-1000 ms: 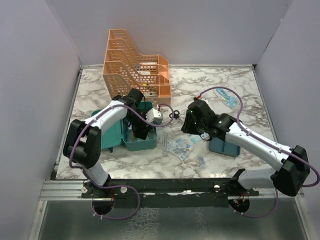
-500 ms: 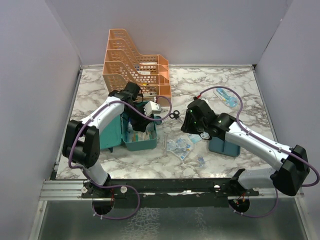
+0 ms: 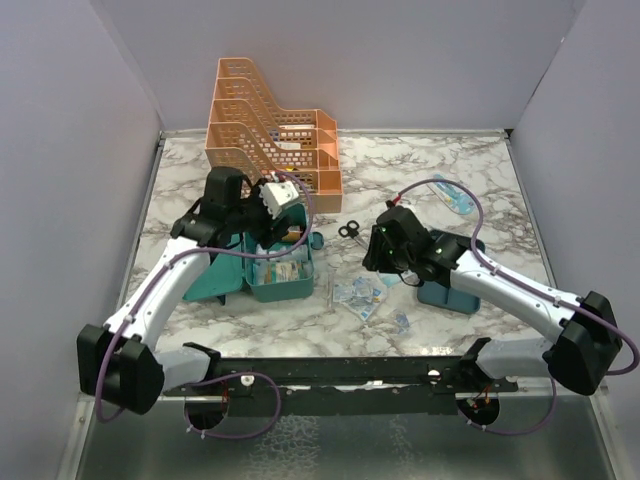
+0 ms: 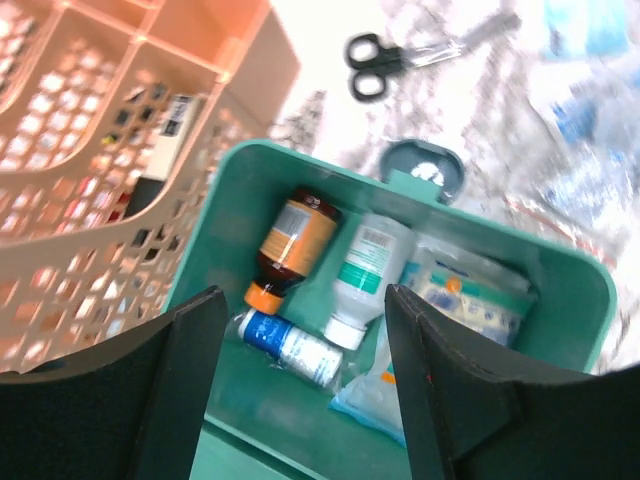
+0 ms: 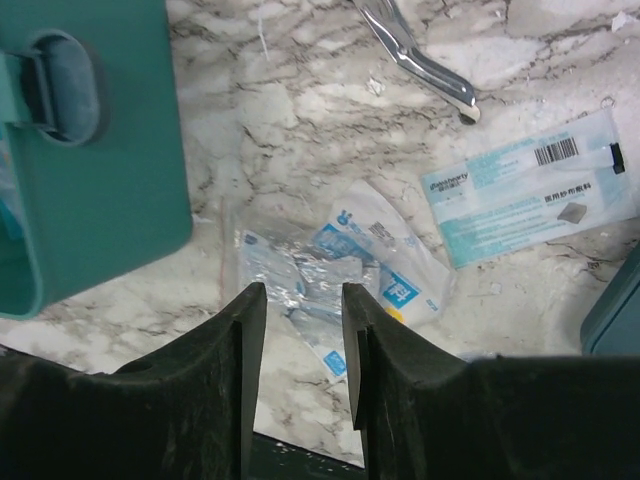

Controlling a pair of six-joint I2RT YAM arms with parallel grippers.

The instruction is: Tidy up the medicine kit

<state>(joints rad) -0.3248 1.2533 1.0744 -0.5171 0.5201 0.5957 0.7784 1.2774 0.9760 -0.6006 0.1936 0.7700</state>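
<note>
One marble table, carrying everything. Two arms, bolted at the near edge.

One orange perforated file rack, stepped, at the back left. Just in front of it, one teal medicine kit, left of centre, with its lid thrown open to the left and one round latch at the right end. One matching teal tray, well apart from the box at the right, partly hidden under the right arm.

Two grippers. Left gripper above the open kit, jaws wide apart, nothing between them. Right gripper low over the table between kit and tray, jaws only a narrow gap apart, nothing in that gap.

Inside the kit, three bottles lying down: one brown bottle with an orange label, one white bottle with a teal label just beside it, one small blue-and-white bottle crosswise at their caps. Beside them, a stack of sealed packets, number unclear.

Loose on the marble: one heap of foil packets under the right gripper, too overlapped to count; one pale-blue barcode packet near it; one small packet nearer the front edge; one long blue packet far right, under a cable.

One pair of black-handled scissors beyond the latch. One thin clear plastic item near the kit's right end.
</note>
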